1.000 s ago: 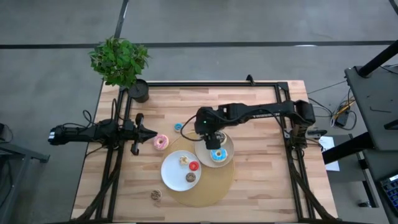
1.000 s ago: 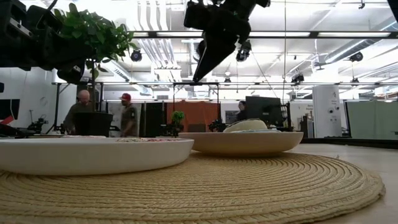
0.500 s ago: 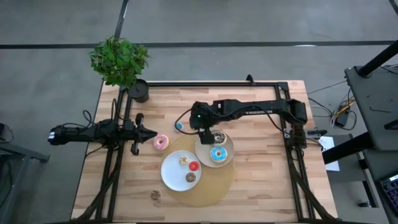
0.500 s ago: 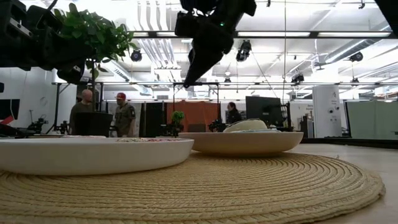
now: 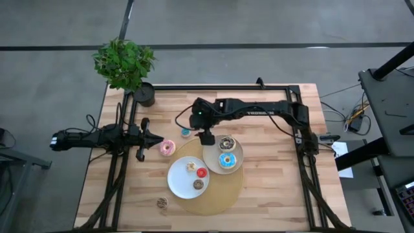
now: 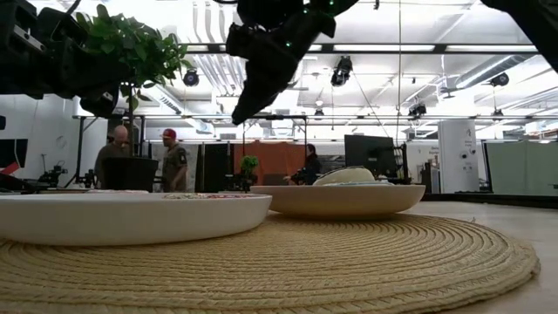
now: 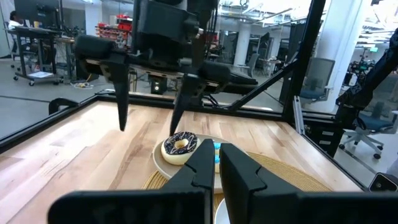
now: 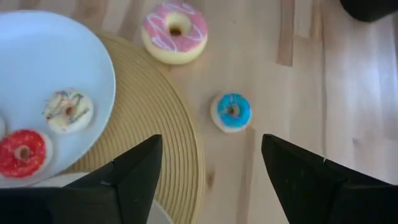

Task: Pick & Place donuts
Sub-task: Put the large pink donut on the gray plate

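Over the wooden slatted table: our right gripper hangs with its jaws wide apart and empty, just short of the small blue-iced mini donut.
Mini blue donut: it lies flat on bare wood just beside the round woven straw mat, apart from everything else.
Pink-iced donut with white drizzle: it sits on the wood near the tip of our left gripper, whose jaws look closed together on nothing; that arm waits.
Beige plate: it holds a chocolate sprinkled donut and a blue-iced ring.
White plate: it carries a cream mini donut, a red one and a brown one.
Stray brown donut: it sits alone near the table's front edge.
Step in hand, as we judge it: reaching for the mini blue donut.
Doing it well: we should centre the ring between the fingers before descending, come straight down, keep the mat-side finger off the mat edge, and close gently across the donut's width.
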